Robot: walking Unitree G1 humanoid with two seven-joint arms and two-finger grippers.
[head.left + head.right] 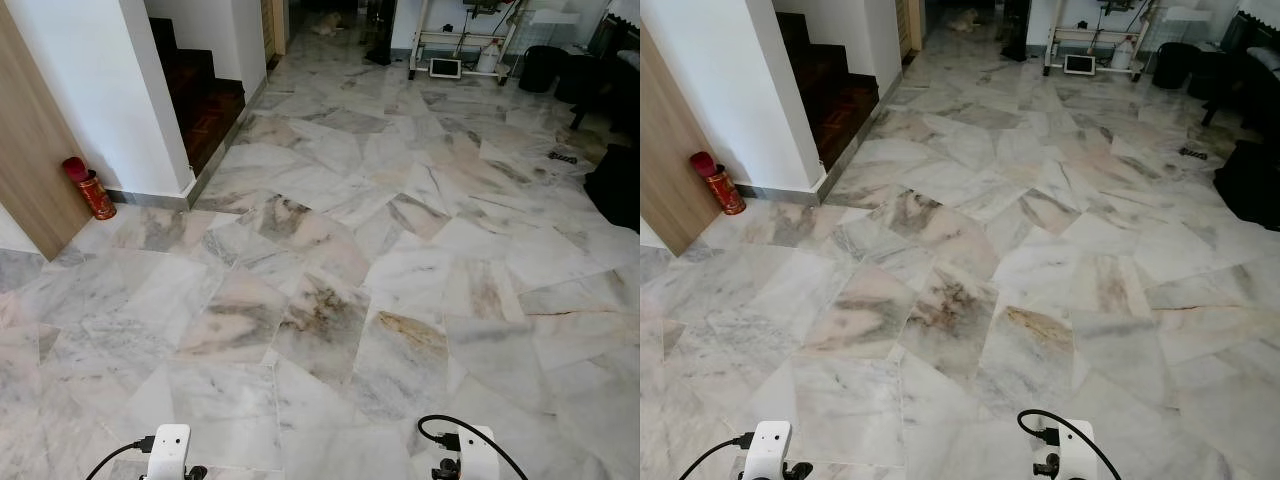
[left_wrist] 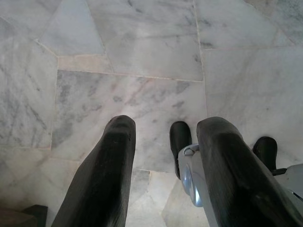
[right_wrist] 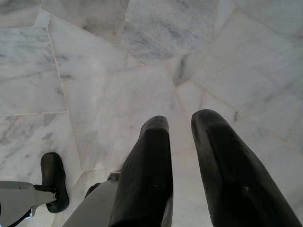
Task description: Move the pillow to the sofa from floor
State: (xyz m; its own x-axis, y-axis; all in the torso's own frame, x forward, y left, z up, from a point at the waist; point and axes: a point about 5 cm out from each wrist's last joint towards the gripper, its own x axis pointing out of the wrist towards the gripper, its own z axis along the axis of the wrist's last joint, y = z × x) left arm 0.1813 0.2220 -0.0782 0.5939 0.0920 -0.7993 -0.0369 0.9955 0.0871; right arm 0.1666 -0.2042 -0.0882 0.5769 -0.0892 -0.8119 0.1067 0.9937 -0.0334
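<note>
Left eye view looks down and forward over a wide marble floor (image 1: pixel 330 300) of irregular grey, white and tan slabs. At about ten o'clock a red cylindrical canister (image 1: pixel 90 188) stands against a wooden panel (image 1: pixel 30 160), just beside a white wall corner (image 1: pixel 130 90) with a dark wooden staircase (image 1: pixel 205 95) behind it. Toward one o'clock, well away, a white metal rack (image 1: pixel 460 45) stands by the far wall, and dark furniture (image 1: pixel 610 185) sits at two to three o'clock.

No pillow and no sofa can be made out from this stance, so the step in hand is judged to be searching and approaching, not grasping.

Left wrist view shows the left gripper (image 2: pixel 165 156) hanging over bare floor, its two black fingers spread with a clear gap and nothing between them. Right wrist view shows the right gripper (image 3: pixel 182 146) likewise pointed at the floor, fingers parted by a narrower gap and empty.

To do this step well, the robot would likely turn its head and body toward the dark furniture at three o'clock, the likeliest seating area, and scan the floor near it. Keeping both arms low and tucked while walking should avoid the canister and wall corner. Slow turning would keep the head camera sharp enough to spot the pillow.
</note>
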